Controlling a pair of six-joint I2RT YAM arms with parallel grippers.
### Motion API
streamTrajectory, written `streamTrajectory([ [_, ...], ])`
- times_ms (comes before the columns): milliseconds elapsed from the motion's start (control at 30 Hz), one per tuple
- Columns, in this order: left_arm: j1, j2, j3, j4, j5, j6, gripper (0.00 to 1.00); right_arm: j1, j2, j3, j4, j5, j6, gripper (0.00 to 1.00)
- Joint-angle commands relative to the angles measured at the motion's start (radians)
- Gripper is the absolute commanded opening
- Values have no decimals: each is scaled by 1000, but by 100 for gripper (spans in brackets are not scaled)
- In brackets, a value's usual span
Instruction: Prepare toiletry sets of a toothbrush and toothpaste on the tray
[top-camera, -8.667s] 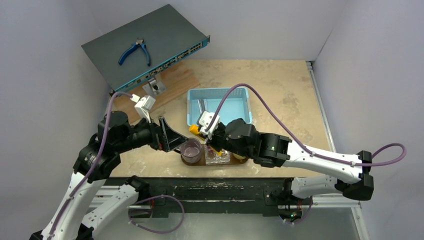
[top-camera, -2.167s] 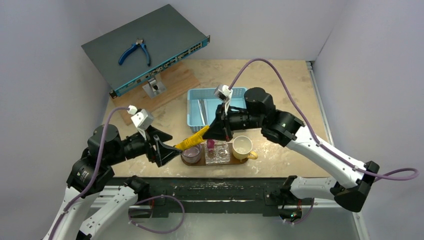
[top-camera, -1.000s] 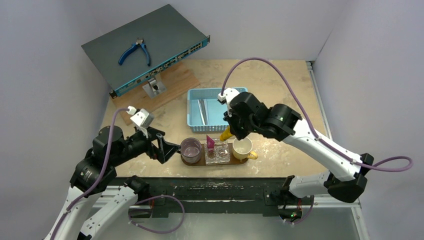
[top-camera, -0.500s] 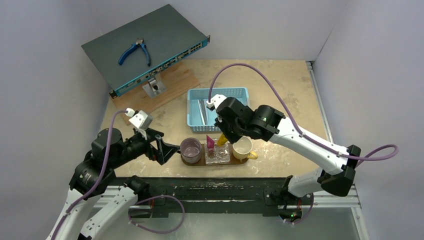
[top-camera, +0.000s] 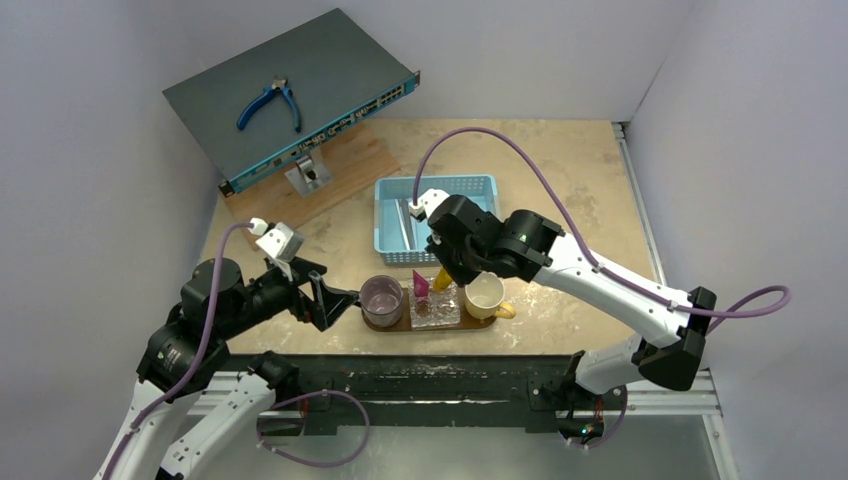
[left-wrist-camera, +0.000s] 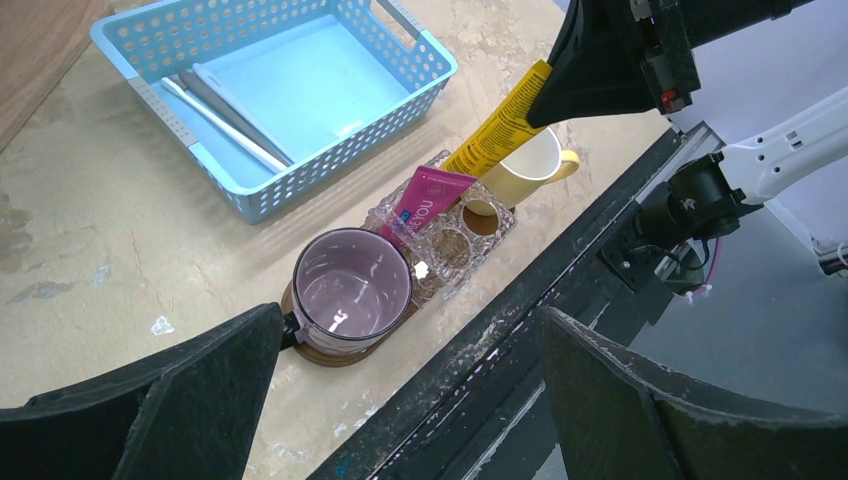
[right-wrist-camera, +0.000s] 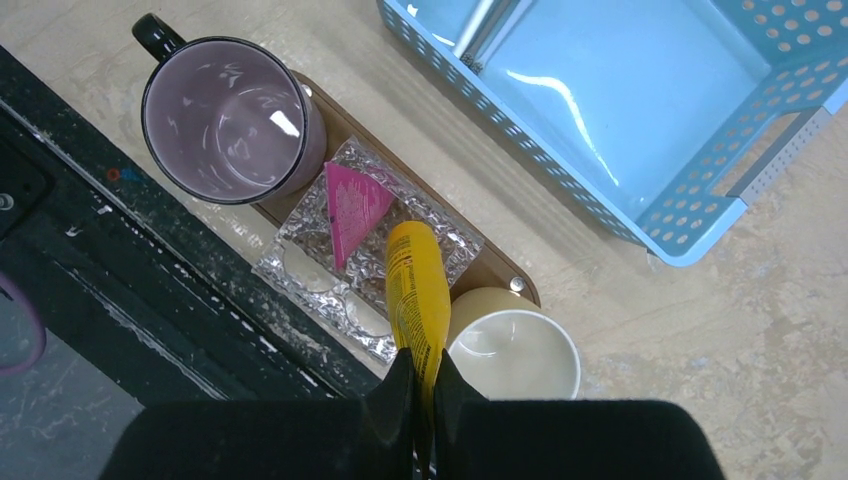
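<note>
Toothpaste in the yellow-orange tube (right-wrist-camera: 418, 290) hangs tilted from the right gripper (right-wrist-camera: 420, 375), which is clamped on its upper end. Its lower end sits at the far side of the clear holder (right-wrist-camera: 310, 270) on the tray (right-wrist-camera: 492, 266), just right of the pink tube (right-wrist-camera: 353, 205) standing in that holder between the purple mug (right-wrist-camera: 225, 115) and the yellow mug (right-wrist-camera: 513, 355). The left gripper (left-wrist-camera: 400, 400) hovers near the tray's left end with fingers wide apart and nothing between them, while the toothbrushes (left-wrist-camera: 225, 125) lie in the blue basket (left-wrist-camera: 320, 165) farther back on the worktop (left-wrist-camera: 80, 250).
</note>
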Motion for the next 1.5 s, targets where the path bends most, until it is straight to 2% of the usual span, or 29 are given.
streamTrajectory([
  [0, -2, -6, -7, 25, -10, 20, 98, 6, 5, 12, 51, 31, 9, 0],
  [1000, -2, -3, -10, 23, -12, 22, 98, 5, 105, -120, 172, 3, 4, 0],
  [1467, -2, -1, -10, 23, -8, 22, 98, 6, 139, -133, 171, 16, 9, 1],
])
